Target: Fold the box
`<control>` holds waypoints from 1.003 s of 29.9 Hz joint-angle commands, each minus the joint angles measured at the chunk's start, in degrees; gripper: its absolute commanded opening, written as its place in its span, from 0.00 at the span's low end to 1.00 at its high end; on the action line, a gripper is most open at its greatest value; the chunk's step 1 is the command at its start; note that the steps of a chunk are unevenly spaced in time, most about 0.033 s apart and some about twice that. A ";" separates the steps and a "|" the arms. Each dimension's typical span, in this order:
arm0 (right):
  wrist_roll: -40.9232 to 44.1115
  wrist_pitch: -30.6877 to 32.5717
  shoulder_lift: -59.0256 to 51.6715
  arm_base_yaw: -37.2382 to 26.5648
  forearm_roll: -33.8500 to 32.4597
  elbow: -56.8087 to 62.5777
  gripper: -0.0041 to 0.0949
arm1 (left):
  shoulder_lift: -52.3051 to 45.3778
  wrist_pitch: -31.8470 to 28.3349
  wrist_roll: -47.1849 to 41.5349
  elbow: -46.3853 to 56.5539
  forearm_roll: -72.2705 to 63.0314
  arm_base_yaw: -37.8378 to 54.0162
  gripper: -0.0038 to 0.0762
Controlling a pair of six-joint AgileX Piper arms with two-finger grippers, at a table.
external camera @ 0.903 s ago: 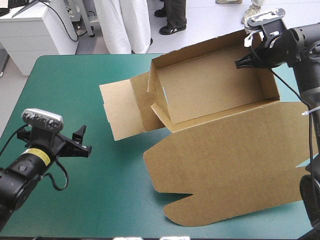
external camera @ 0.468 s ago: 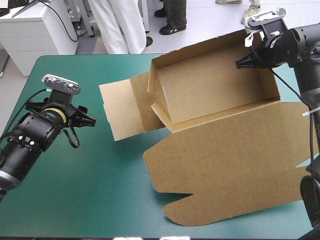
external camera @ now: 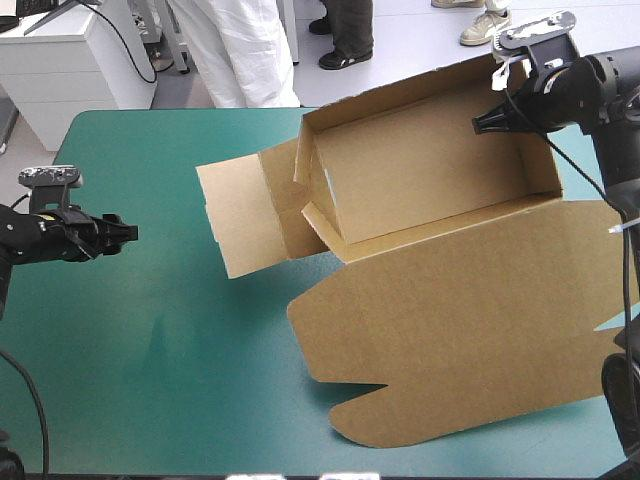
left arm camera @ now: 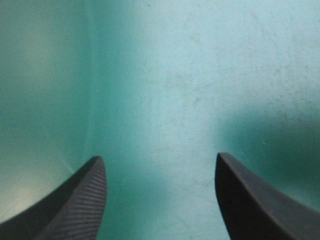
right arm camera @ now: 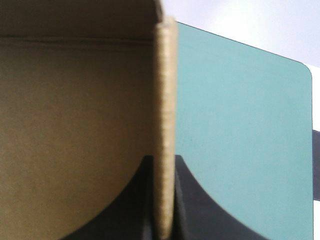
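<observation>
Table: teal-green cover (external camera: 150,380); the box sits on its far right half, one far corner reaching past the far edge.
Box: brown board (external camera: 420,190), an open tray with walls raised; likely light and stiff, though it would bend or crease at the scored lines if forced; best held by a wall's top edge or a flap's free edge.
Lid: wide panel (external camera: 470,330) lying flat toward the near edge, joined to the tray's near wall.
End flap: loose panel (external camera: 235,225) spread out on the tray's left; it seems not tucked, though the corner is hard to read.
Right gripper: (external camera: 483,125) at the tray's far right corner; fingers pinched together on the wall's top edge (right arm camera: 164,125), one finger on each side.
Left gripper: (external camera: 125,232) near the table's left edge, well apart from the box; fingers spread wide (left arm camera: 160,160), holding nothing, only the cover ahead.
</observation>
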 commanded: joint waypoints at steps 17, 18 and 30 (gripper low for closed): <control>4.68 0.02 -3.25 -0.15 3.66 -5.71 0.02 | 19.76 3.65 33.94 -2.01 -56.32 0.64 0.61; 4.65 0.02 -3.25 -0.15 4.36 -5.71 0.02 | 20.06 3.12 34.86 -2.01 -57.60 -0.12 0.61; 4.43 0.02 -3.15 -0.15 7.82 -5.71 0.02 | 24.36 0.62 41.63 -2.25 -71.43 -11.17 0.61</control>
